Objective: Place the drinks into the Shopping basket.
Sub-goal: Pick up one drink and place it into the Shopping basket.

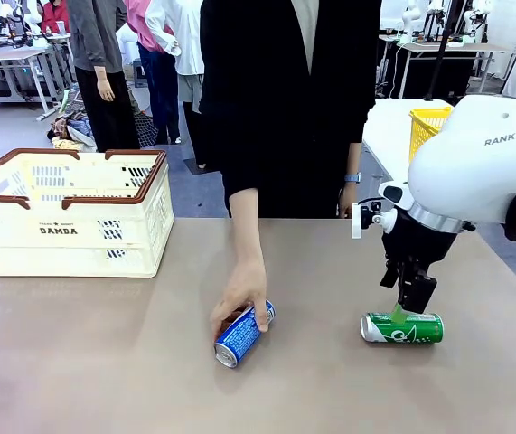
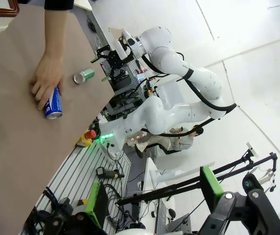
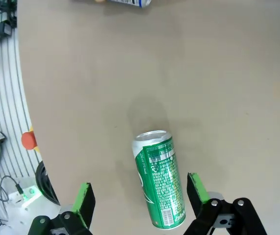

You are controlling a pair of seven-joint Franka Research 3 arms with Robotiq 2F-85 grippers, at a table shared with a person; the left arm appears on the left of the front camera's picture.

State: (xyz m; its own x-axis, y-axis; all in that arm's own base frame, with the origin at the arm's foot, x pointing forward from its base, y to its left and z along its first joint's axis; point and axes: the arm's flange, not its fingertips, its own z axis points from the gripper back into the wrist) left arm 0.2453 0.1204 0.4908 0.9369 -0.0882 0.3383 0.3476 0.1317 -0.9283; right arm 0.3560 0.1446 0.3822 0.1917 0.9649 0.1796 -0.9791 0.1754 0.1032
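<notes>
The grey-brown table [image 1: 104, 371] bears the cream Shopping basket [image 1: 68, 231] at its far left, a blue-and-white can [image 1: 238, 339] lying on its side mid-table, and a green can [image 1: 404, 328] lying on its side to the right.

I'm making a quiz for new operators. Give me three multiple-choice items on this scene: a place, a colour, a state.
1. Where is the green can?
A. lying on the table beneath the right gripper
B. stacked on another can
C. standing upright at the far edge

2. The second can, under the person's hand, is:
A. red
B. blue and white
C. black

3. The right gripper is:
A. open, above the green can
B. shut on it
C. shut, empty

Key:
1 A: it lies on its side there.
2 B: blue body, white print.
3 A: its pads stand apart above the can.
</notes>
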